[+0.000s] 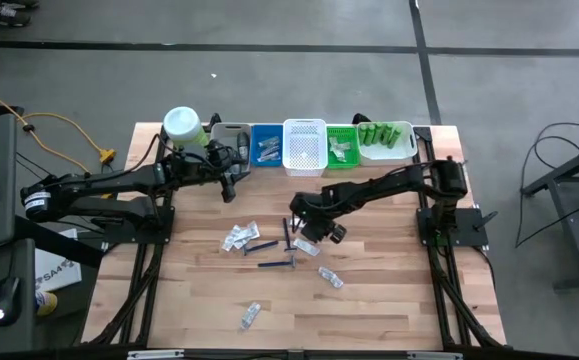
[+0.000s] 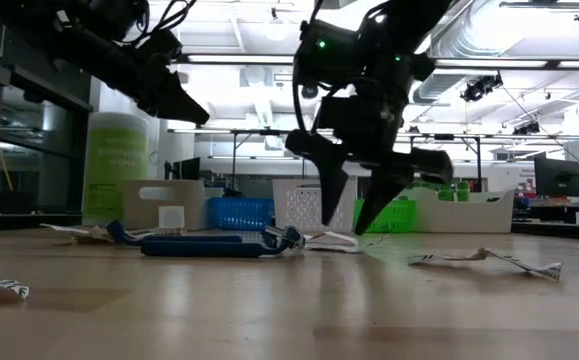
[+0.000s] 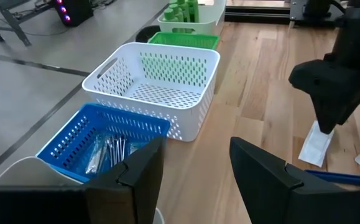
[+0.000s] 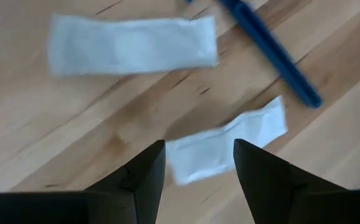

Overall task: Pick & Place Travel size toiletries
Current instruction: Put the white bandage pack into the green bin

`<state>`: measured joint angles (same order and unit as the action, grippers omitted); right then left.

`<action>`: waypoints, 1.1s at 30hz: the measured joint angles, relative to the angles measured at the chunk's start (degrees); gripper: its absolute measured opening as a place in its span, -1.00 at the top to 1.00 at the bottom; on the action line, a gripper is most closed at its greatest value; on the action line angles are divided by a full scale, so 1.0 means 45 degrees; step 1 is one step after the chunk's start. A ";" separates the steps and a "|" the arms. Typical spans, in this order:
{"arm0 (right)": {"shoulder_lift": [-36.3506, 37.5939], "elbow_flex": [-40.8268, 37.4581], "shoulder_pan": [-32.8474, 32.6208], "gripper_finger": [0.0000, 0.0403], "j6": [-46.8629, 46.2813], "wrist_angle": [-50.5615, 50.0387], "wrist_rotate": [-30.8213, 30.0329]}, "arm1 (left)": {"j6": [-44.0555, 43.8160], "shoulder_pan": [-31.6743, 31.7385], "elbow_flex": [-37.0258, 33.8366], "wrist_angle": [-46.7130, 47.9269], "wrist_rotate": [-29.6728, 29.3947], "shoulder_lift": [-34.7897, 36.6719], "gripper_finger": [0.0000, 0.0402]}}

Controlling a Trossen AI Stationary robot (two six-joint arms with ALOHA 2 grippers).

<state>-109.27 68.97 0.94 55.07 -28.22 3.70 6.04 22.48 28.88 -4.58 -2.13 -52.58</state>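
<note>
Scattered across the middle of the wooden table (image 1: 389,300) lie the remaining travel toiletries: a cluster of white sachets (image 1: 240,237) left of centre, thin blue sticks (image 1: 262,247) just beside them, one sachet (image 1: 331,278) further right and another (image 1: 250,316) alone near the front edge. Directly under the right gripper (image 4: 198,163) lies a small white sachet (image 4: 226,147), flat on the wood, with a longer white sachet (image 4: 132,45) and a blue stick (image 4: 270,50) close by; the fingers are spread apart on either side of it and hold nothing, and in the low view the fingertips hang just above the tabletop. Along the far edge runs a row of bins: a grey bin (image 1: 231,136), a blue bin (image 1: 266,146) with dark sticks inside, an empty white bin (image 1: 305,147), a green bin (image 1: 341,147) with pale sachets, and a pale tray (image 1: 386,141) holding small green bottles (image 1: 381,133). At the row's left end stands a pale-green jar (image 1: 182,126) with a white lid. The left gripper (image 3: 195,163) hovers by the front edge of the grey bin, its fingers parted and empty.
</note>
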 joint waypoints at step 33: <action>-0.0207 -0.0151 0.0088 0.63 -0.1162 -0.0808 -0.0199 | 0.0034 0.0000 0.0000 0.0000 -0.0015 0.0000 0.08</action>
<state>-110.20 68.29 1.34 49.84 -31.86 2.81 6.20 22.48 28.88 -4.58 -2.20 -52.58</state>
